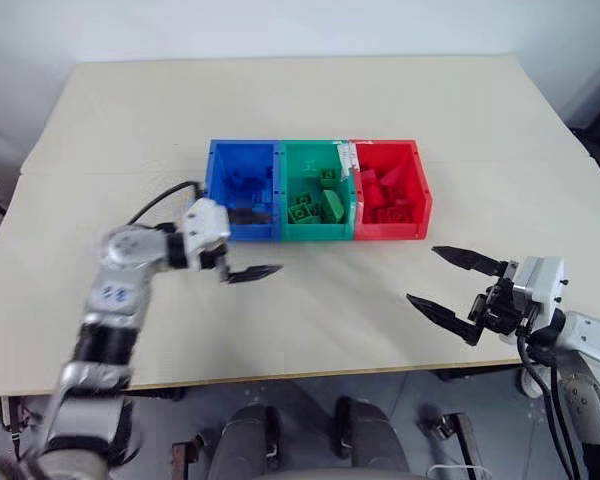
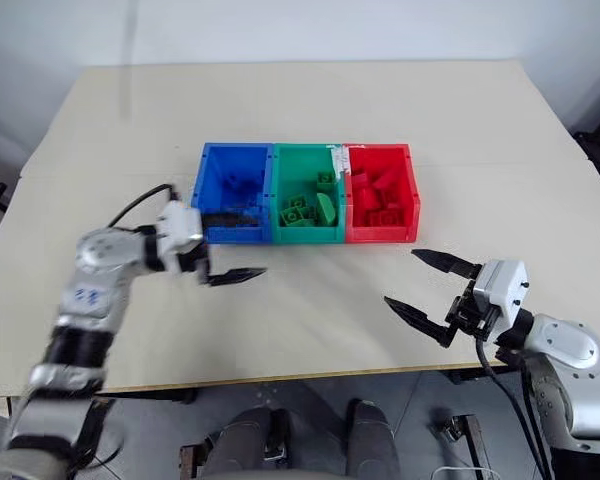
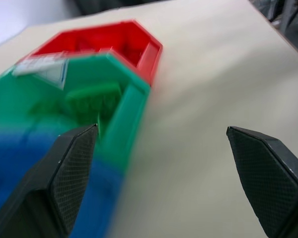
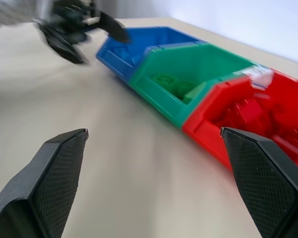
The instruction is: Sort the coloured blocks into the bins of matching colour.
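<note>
While the left gripper (image 1: 242, 243) hangs spread and empty at the blue bin's (image 1: 242, 190) seven o'clock, the right gripper (image 1: 455, 283) gapes empty at the red bin's (image 1: 390, 190) five o'clock. Head views reveal matching blocks (image 1: 318, 200) inside each joined bin; wrist views blur them. Both forearms angle inward.

Head cameras look steeply down over the table (image 1: 310, 100); both low wrist cameras share the bins (image 3: 89, 94) close up.
</note>
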`<action>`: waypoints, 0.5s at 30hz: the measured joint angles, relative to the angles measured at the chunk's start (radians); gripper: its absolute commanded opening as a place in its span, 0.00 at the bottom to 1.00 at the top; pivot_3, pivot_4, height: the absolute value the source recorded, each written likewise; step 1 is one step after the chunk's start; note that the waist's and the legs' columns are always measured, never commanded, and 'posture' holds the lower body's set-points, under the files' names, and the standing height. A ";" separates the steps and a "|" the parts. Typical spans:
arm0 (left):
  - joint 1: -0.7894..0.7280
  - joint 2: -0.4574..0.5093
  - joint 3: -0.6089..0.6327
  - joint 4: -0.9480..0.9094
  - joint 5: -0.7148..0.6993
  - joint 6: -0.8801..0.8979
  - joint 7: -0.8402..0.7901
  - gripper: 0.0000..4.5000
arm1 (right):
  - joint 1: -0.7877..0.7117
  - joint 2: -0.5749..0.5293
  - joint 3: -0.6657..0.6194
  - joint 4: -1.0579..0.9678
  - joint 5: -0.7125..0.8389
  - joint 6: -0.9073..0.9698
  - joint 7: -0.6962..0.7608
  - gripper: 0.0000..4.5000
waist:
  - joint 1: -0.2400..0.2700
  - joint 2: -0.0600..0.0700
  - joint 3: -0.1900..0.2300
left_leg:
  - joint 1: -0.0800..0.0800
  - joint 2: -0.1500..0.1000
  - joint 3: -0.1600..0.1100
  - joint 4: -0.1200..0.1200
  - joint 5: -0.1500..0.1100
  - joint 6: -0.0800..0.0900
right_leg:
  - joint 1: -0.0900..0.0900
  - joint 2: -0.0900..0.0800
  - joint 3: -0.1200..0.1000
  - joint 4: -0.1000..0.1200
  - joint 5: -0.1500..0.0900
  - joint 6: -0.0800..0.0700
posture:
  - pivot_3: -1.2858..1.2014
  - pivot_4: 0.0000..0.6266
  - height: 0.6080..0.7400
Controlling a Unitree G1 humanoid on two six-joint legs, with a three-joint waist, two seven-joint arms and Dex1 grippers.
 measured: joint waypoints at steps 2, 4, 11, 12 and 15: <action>0.089 0.050 0.064 -0.058 -0.015 0.035 0.017 0.98 | -0.028 -0.006 0.017 0.040 -0.001 -0.010 0.036 1.00 | 0.001 0.000 0.000 | 0.000 0.000 0.000 0.000 0.000 0.000 | 0.001 0.000 0.000 -0.002 0.000 0.000 | 0.52 0.24 1.00; 0.178 0.083 0.121 -0.085 -0.027 0.048 0.031 0.98 | -0.060 -0.009 0.033 0.078 -0.006 -0.018 0.078 1.00 | -0.002 0.000 0.000 | 0.000 0.000 0.000 0.000 0.000 0.000 | 0.000 -0.001 0.000 -0.002 0.000 0.000 | 0.52 0.24 1.00; 0.350 0.100 0.230 -0.091 -0.030 0.020 0.080 0.98 | -0.140 -0.015 0.061 0.224 -0.040 -0.076 0.169 1.00 | -0.003 0.000 0.000 | 0.001 0.000 0.001 -0.002 -0.002 -0.003 | -0.002 -0.001 0.000 -0.002 0.000 -0.001 | 0.52 0.24 1.00; 0.362 0.100 0.232 -0.093 -0.029 0.012 0.094 0.98 | -0.146 -0.015 0.061 0.240 -0.042 -0.080 0.177 1.00 | -0.003 0.000 0.000 | 0.001 0.000 0.001 -0.002 -0.002 -0.003 | -0.002 -0.001 0.000 -0.002 0.000 -0.001 | 0.52 0.24 1.00; 0.370 0.099 0.233 -0.097 -0.026 -0.001 0.117 0.98 | -0.147 -0.015 0.059 0.256 -0.045 -0.091 0.180 1.00 | -0.004 0.000 0.000 | 0.001 0.001 0.001 -0.002 -0.002 -0.003 | -0.002 -0.001 0.000 -0.002 0.000 -0.001 | 0.52 0.24 1.00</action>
